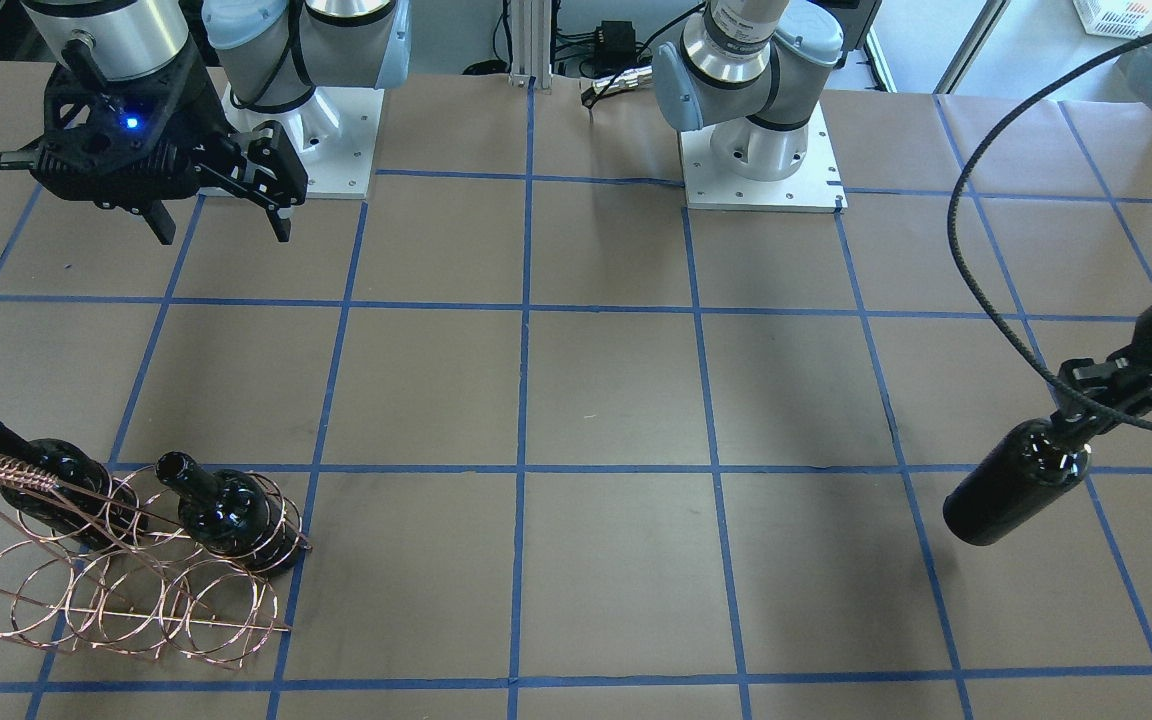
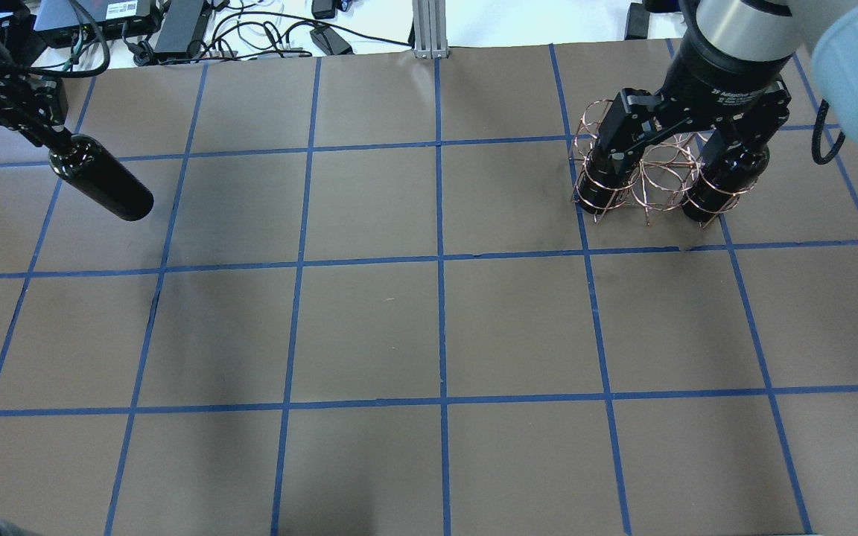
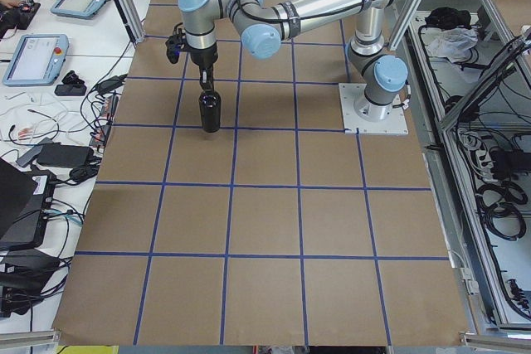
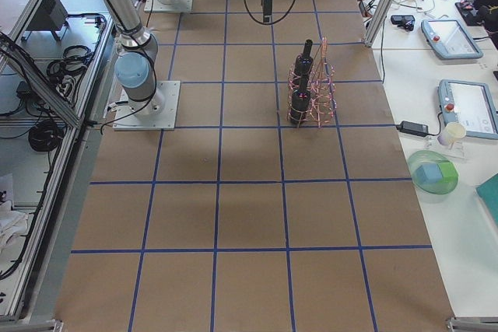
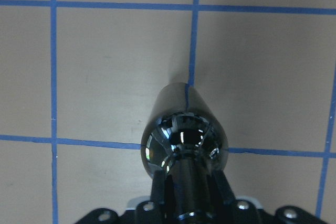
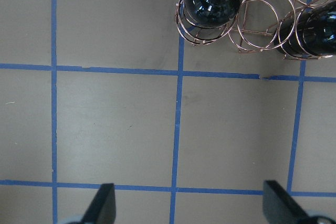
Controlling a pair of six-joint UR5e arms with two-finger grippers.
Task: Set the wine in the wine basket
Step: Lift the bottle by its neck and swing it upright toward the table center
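Note:
My left gripper is shut on the neck of a near-black wine bottle and holds it upright at the table's far left. The left wrist view shows the bottle hanging below the fingers. Its base is clear of the table. The copper wire wine basket stands at the right side. It holds two alike bottles in its outer rings, and the ring between them is empty. My right gripper is open and empty, high above the basket.
The table is brown paper with a blue tape grid. Both arm bases stand at the robot's edge. Cables and power supplies lie beyond the far edge. A black cable loops from the left arm.

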